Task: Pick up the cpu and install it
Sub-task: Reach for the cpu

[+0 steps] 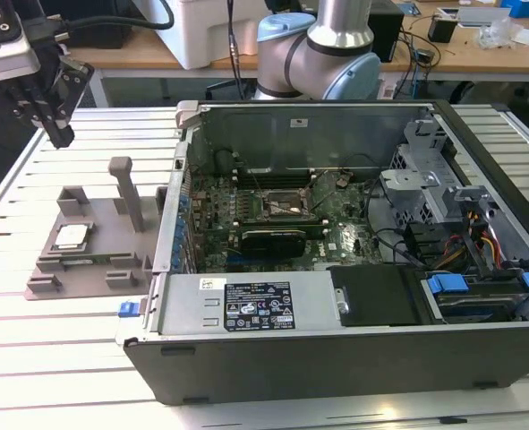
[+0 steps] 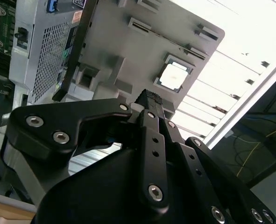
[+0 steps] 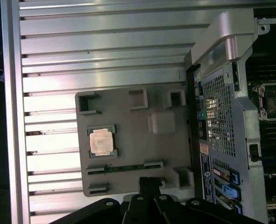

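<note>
Gripper (image 1: 61,136) first: I see it hanging over the exterior view's left side, above and apart from the parts below. Its black fingers are drawn close together with nothing between them. Both wrist views give me the same narrow, empty tips, pointing down toward the tray's edge.

Under everything runs the slatted aluminium table (image 1: 67,358). The biggest thing on it is the open computer case (image 1: 354,367), a tower lying on its side with its interior facing up. It takes up the middle and the exterior view's right. Behind the case I can see the grey and pale-blue joints of the arm (image 1: 336,36).

Inside the case, the green motherboard (image 1: 219,237) covers the floor. A metal power supply (image 1: 246,306) sits along the near wall.

Just beside the case, on the exterior view's left, a grey moulded tray (image 1: 45,269) lies flat on the slats. An upright post (image 1: 125,193) rises from it.

Near the middle of the motherboard I make out the black-framed socket (image 1: 277,206).

The cpu (image 1: 71,237) rests flat in a square pocket of the tray, silver top up. It is below the gripper and untouched. It also shows in the first wrist view (image 3: 101,141) and the second wrist view (image 2: 173,75).
</note>
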Action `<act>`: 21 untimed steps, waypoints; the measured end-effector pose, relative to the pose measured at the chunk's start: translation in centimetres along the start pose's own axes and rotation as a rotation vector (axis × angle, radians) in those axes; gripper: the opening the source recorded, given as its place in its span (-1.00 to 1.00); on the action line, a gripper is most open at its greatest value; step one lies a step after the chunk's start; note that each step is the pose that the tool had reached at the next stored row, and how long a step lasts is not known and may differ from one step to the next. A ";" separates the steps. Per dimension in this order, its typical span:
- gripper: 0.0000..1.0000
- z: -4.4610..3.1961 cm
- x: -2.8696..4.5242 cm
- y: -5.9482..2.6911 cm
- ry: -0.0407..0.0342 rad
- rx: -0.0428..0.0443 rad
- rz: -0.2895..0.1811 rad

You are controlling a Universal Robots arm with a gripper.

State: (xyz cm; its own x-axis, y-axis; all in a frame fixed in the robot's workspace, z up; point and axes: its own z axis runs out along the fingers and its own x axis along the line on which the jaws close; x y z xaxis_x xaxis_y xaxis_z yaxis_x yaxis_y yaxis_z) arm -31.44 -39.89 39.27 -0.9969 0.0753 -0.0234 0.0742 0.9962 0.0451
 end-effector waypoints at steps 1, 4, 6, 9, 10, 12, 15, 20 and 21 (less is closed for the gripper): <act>-0.79 0.00 0.11 -0.01 -0.0001 0.0000 0.000; -0.79 -0.01 0.62 -0.05 -0.0001 0.0000 0.000; -0.79 -0.02 1.02 -0.08 -0.0001 0.0000 0.000; -0.79 -0.03 1.47 -0.11 -0.0001 0.0000 0.000; -0.79 -0.03 1.58 -0.12 0.0000 0.0000 0.000; -0.79 -0.04 2.01 -0.15 0.0000 0.0000 0.000; -0.79 -0.05 2.51 -0.19 0.0000 0.0000 0.000; -0.79 -0.06 3.17 -0.24 -0.0001 0.0000 0.000; -0.79 -0.06 3.28 -0.24 -0.0001 0.0000 0.000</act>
State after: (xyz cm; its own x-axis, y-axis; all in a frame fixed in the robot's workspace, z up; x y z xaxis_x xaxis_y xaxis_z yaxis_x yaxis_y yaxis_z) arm -34.73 -39.89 39.25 -0.9969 0.0753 -0.0234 0.0742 0.9962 0.0451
